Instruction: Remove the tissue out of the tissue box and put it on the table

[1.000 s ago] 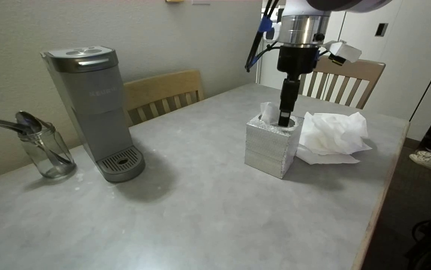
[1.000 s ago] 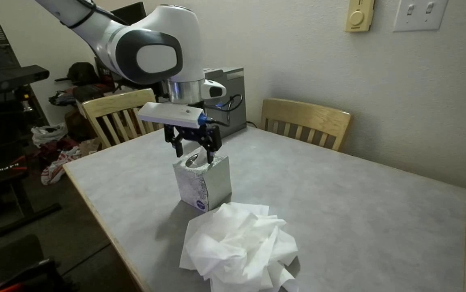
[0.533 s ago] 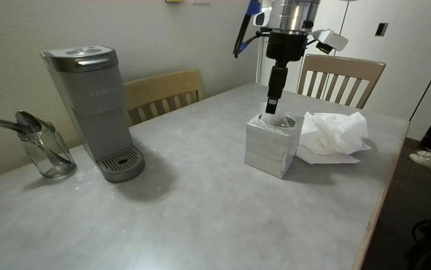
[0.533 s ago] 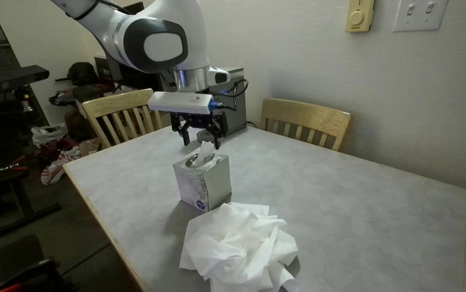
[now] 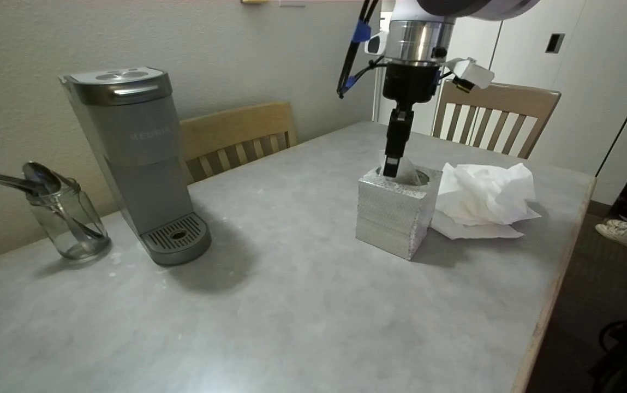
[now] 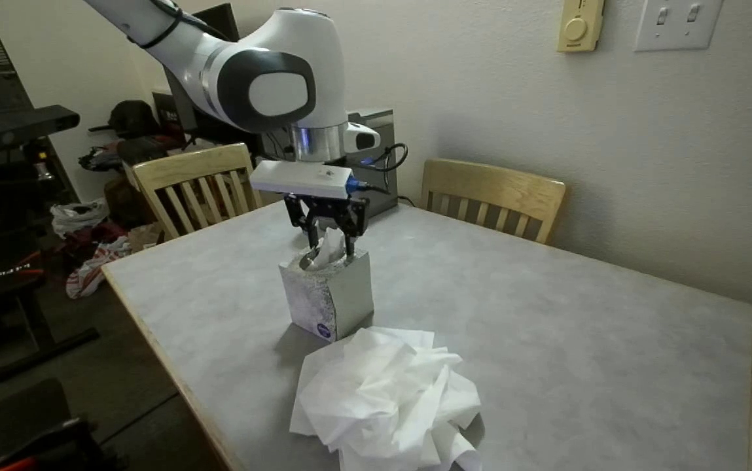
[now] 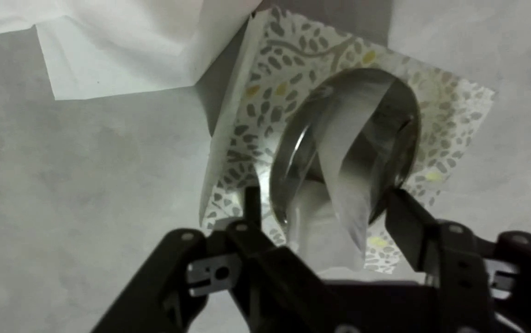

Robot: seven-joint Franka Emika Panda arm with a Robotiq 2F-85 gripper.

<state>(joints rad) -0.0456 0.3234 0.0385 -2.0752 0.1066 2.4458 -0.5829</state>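
The tissue box (image 5: 387, 218) stands upright on the grey table (image 5: 291, 305); it also shows in an exterior view (image 6: 323, 301). Its patterned top (image 7: 260, 106) has an oval opening in the wrist view. A white tissue (image 6: 332, 243) sticks up out of the opening; it also shows in the wrist view (image 7: 327, 240). My gripper (image 6: 332, 250) points down over the box, partly open, with one finger on each side of the tissue. In the wrist view the gripper (image 7: 325, 201) shows gaps between both fingers and the tissue. The fingertips are about level with the box top.
A crumpled pile of white tissues (image 6: 389, 399) lies beside the box, also in an exterior view (image 5: 485, 194). A grey coffee maker (image 5: 138, 164) and a glass jar with cutlery (image 5: 76, 229) stand along the wall side. Wooden chairs (image 6: 493, 196) surround the table.
My gripper rises off the box and shifts towards the coffee maker side, then lowers again around the tissue. The gap between the fingers looks narrower. The box and the pile have not moved.
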